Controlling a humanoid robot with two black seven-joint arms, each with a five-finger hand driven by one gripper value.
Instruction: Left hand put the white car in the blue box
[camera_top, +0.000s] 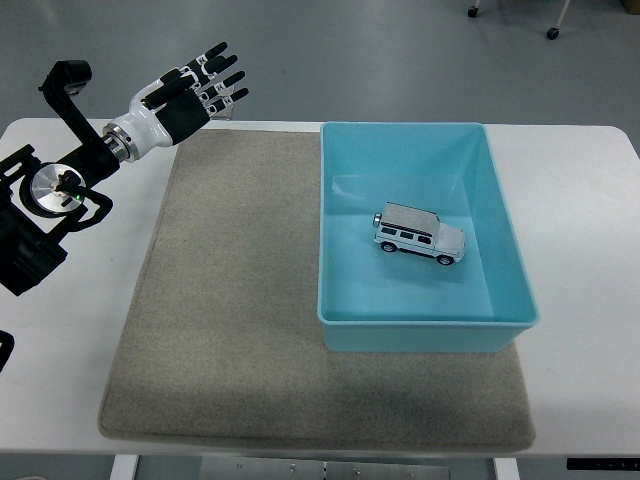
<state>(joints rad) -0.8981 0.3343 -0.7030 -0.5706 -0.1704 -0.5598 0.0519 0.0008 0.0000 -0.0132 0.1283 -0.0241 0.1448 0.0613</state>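
Left hand (190, 88): hovering over the desk's (60, 320) far left corner, fingers (222, 78) spreading wide, gripping nothing, palm facing right.
Black arm (50, 215): entering from the left edge, angling up toward the hand.
Mat (230, 330): grey, lying on the desk below and right of the hand, its far left corner sitting just under the fingertips.
Box (425, 335): blue, open-topped, resting on the mat's right part, well apart from the hand.
Car (419, 233): white, standing on its wheels inside the box, near the middle of the floor, touching no wall.
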